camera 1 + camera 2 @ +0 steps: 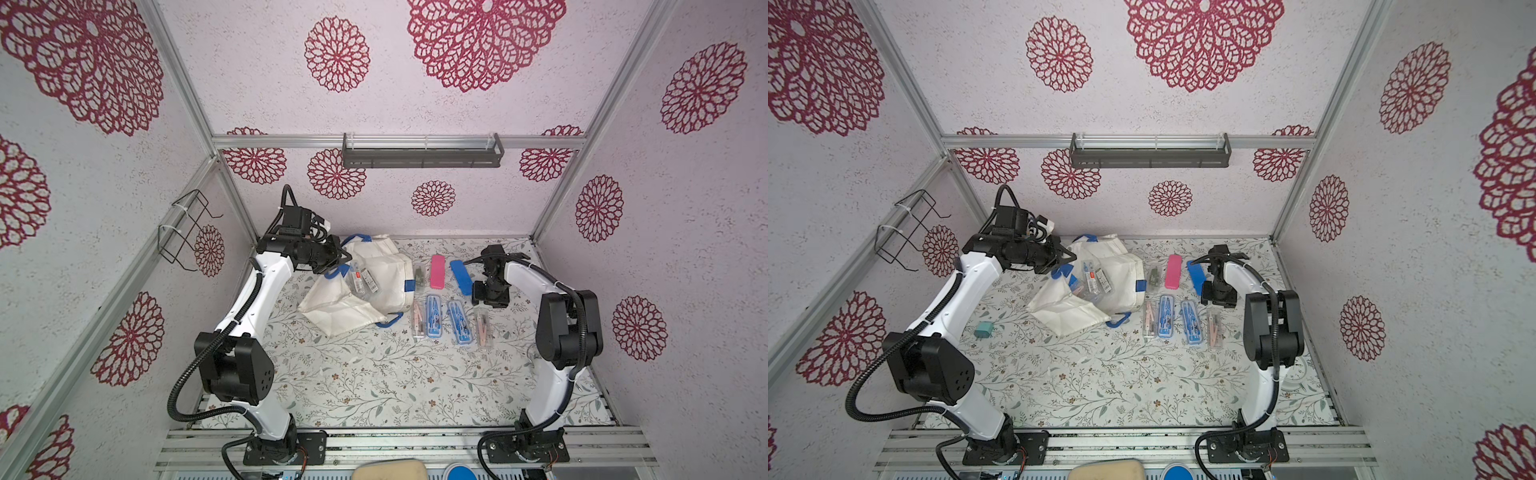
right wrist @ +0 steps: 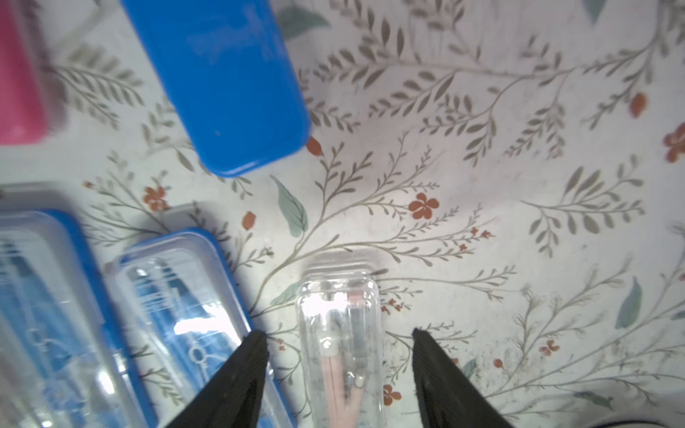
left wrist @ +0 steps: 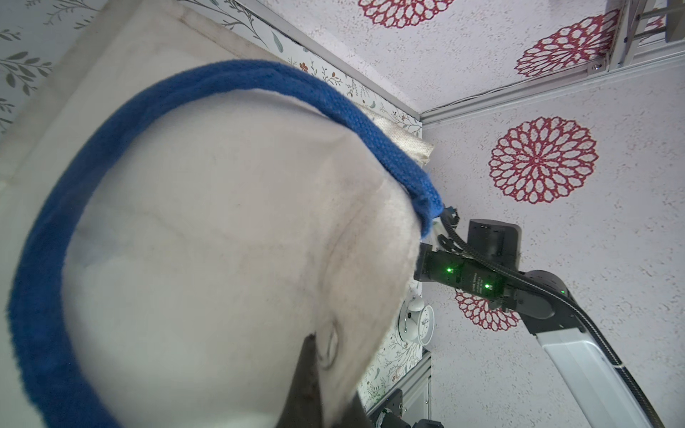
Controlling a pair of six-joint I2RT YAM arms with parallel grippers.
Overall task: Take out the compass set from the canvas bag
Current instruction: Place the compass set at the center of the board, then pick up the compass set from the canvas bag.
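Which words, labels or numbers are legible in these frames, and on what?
No text can be read.
Red-and-white labels on the clear packs at the canvas bag: too small.
White print on the black module: blurred.
Alarm clock dial numerals: too small.

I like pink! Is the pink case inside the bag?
No, the pink case lies on the table beside the blue case, apart from the bag.

Left pincer (image 1: 341, 257) clamped shut, aimed sideways; right pincer (image 2: 338, 332) spread apart, pointing downward.
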